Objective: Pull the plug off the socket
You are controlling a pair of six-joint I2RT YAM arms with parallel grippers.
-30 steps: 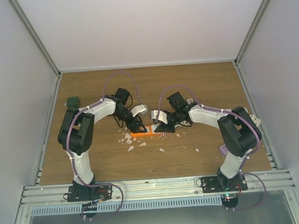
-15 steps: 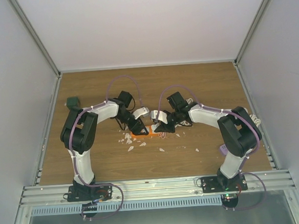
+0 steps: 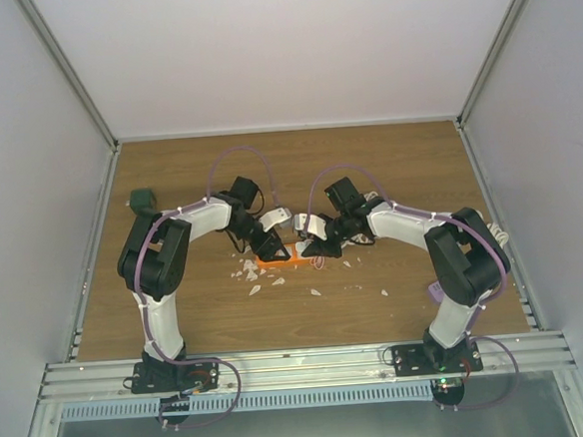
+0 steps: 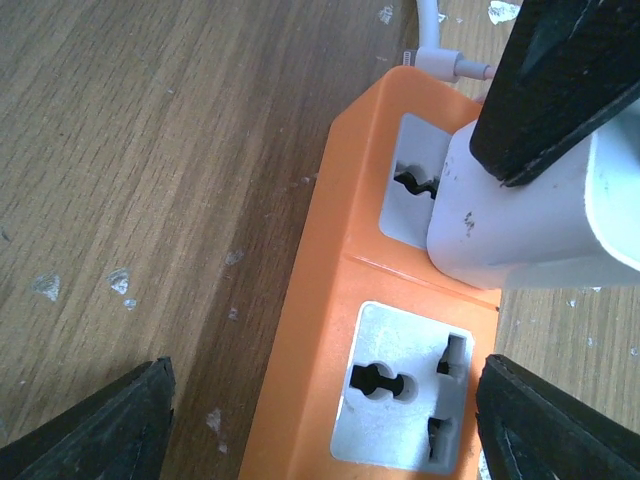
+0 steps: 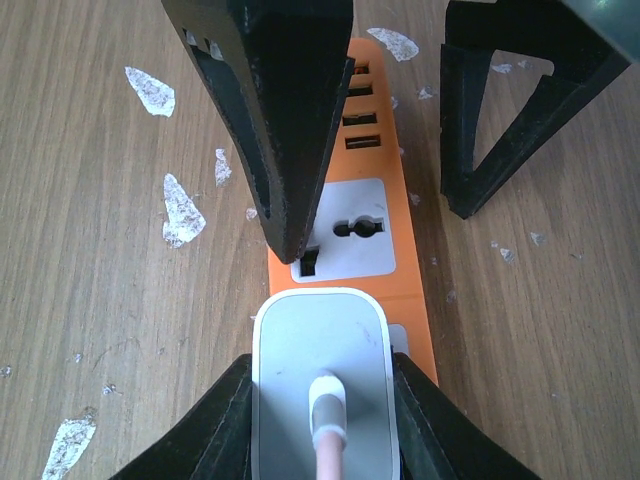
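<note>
An orange power strip [image 3: 283,263] lies mid-table. In the right wrist view the white plug [image 5: 320,350] stands on the strip [image 5: 405,285], and I see no gap under it. My right gripper [image 5: 320,420] is shut on the plug's two sides. My left gripper [image 4: 330,420] is open and straddles the strip [image 4: 310,290] over an empty socket [image 4: 405,390], touching nothing. The plug [image 4: 520,220] shows just beyond it, with a right finger [image 4: 570,80] on it. In the top view the left gripper [image 3: 271,248] and right gripper [image 3: 314,247] meet over the strip.
White paper scraps [image 3: 250,273] lie scattered around the strip. The plug's cable [image 5: 325,455] runs back toward the right wrist. A green object [image 3: 142,199] sits at the far left, and a purple piece [image 3: 435,290] by the right arm. Side walls enclose the table.
The left arm has shifted slightly, bringing its open gripper closer over the strip. The right gripper still holds the plug in about the same place.
</note>
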